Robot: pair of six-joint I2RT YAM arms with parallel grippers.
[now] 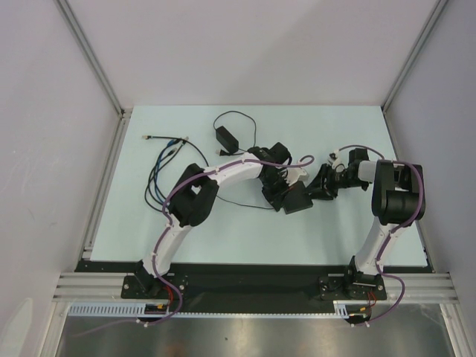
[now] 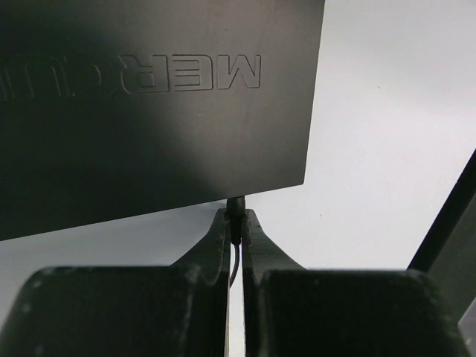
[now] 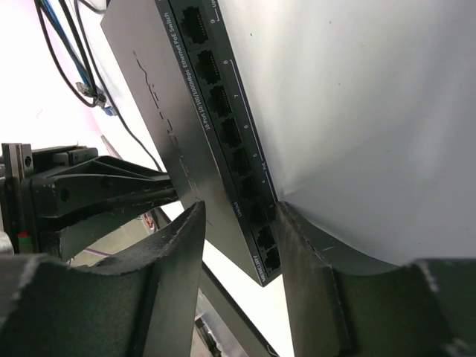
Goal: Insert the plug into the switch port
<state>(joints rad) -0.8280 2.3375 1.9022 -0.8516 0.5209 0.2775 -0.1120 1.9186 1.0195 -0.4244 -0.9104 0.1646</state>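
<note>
The switch (image 2: 149, 111), a flat matte-black box, is tilted up off the table between both grippers (image 1: 297, 201). My left gripper (image 2: 236, 216) is shut on a small black plug (image 2: 236, 204) with a thin black cable. The plug's tip touches the switch's narrow edge near a corner. In the right wrist view the row of ports (image 3: 223, 126) runs along the switch's (image 3: 160, 111) narrow face. My right gripper (image 3: 238, 223) is open and straddles the switch's end. One finger (image 3: 305, 245) lies against its underside, and the other (image 3: 178, 253) stands just off its top face.
A small black power adapter (image 1: 225, 137) lies at the back of the table, its thin cable looping toward the left gripper (image 1: 281, 186). A bundle of blue and black cables (image 1: 160, 175) lies at the left. The right gripper (image 1: 321, 186) is close to the left one.
</note>
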